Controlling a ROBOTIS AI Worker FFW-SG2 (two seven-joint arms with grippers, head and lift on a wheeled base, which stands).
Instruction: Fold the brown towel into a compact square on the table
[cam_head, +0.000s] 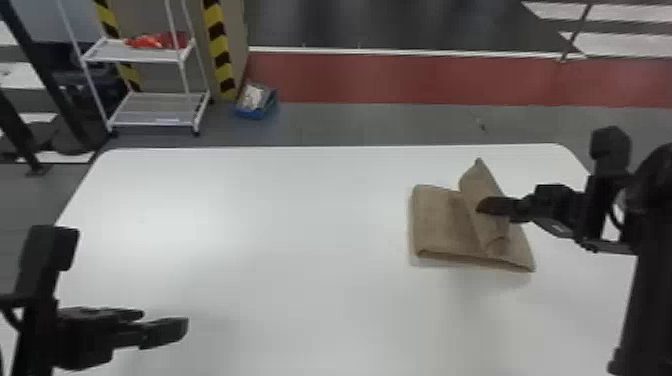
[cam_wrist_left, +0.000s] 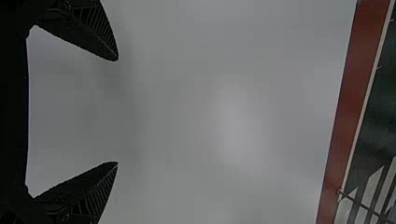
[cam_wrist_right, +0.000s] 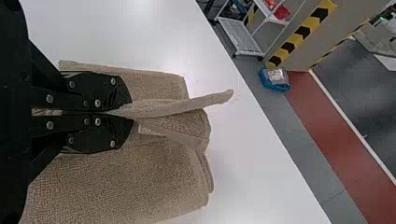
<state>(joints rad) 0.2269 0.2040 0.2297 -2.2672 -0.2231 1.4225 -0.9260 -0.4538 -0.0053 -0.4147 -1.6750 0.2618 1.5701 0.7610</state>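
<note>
The brown towel (cam_head: 440, 222) lies folded on the right part of the white table, with one flap raised above it. My right gripper (cam_head: 487, 206) holds that flap from the right side. In the right wrist view, my right gripper (cam_wrist_right: 123, 112) is shut on a ridge of the towel (cam_wrist_right: 121, 182), whose layers spread on both sides of the fingers. Over the table's near left part, far from the towel, is my left gripper (cam_head: 162, 325). The left wrist view shows the left gripper (cam_wrist_left: 116, 112) open, bare table surface between its fingers.
The white table (cam_head: 280, 225) has its far edge just beyond the towel. On the floor behind it stand a white wire shelf (cam_head: 150, 107) and a blue box (cam_head: 256, 102), with a yellow-and-black striped post (cam_head: 218, 50) beside the shelf.
</note>
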